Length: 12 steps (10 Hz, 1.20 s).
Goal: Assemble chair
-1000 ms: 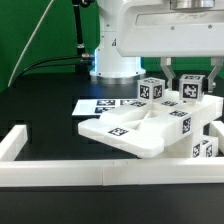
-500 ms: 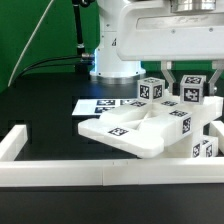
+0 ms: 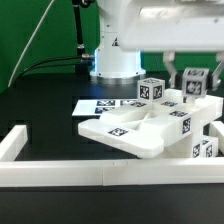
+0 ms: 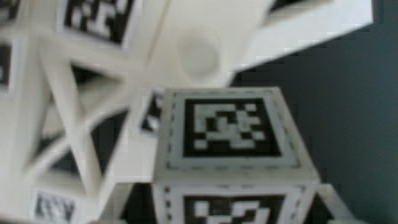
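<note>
No readable text; only black-and-white square tags on chair pieces (image 3: pixel 150 128) and marker board (image 3: pixel 100 105).

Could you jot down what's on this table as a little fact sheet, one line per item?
Main piece: white blocky plastic chair assembly, several tagged parts stacked, resting tilted on the table
Tagged cube: small white block on top of the assembly
Claw: robot's claw above the assembly's far side; gripping another tagged cube
Marker board: flat white tagged sheet behind
Border: long low white rail in front
</note>
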Motion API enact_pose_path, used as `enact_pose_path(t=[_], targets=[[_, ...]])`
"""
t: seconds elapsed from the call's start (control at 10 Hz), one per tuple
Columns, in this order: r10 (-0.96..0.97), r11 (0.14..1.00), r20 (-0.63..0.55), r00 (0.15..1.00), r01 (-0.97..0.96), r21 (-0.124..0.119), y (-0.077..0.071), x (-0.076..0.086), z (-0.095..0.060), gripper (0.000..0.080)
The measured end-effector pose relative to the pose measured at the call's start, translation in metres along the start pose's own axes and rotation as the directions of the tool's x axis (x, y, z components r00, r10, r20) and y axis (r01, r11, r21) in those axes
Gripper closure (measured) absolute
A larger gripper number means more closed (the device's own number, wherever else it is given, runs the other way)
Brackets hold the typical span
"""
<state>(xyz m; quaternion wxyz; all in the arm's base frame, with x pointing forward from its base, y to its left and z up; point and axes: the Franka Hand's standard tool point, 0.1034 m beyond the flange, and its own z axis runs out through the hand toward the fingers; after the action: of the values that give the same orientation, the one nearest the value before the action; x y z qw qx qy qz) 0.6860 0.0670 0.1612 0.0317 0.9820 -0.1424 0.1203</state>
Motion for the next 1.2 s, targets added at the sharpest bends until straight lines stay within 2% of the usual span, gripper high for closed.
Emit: enact_pose_path(t=[0.1,0.3,0.4,1.0,1.2], targets=[[-0.046,0.999,-0.042,0.998,0.045,-0.01,-0.005,0.007,-0.014,0.0514],[-0.054,0.998,-0.087,0.995,0.056,0.02,-0.005,0.014,-0.039,0.0514],[-0.051,0.998,-0.088,0.995,0.053,0.022,-0.004,0.013,-0.041,0.0514],[-0.049,0.998,-0.091,0.995,0.051,0.02,-0.004,0.012,-0.037,0.0514],[-0.047,0.998,-0.118,0.992,0.05,0.023,0.001,0.003,-0.026,0.0514]])
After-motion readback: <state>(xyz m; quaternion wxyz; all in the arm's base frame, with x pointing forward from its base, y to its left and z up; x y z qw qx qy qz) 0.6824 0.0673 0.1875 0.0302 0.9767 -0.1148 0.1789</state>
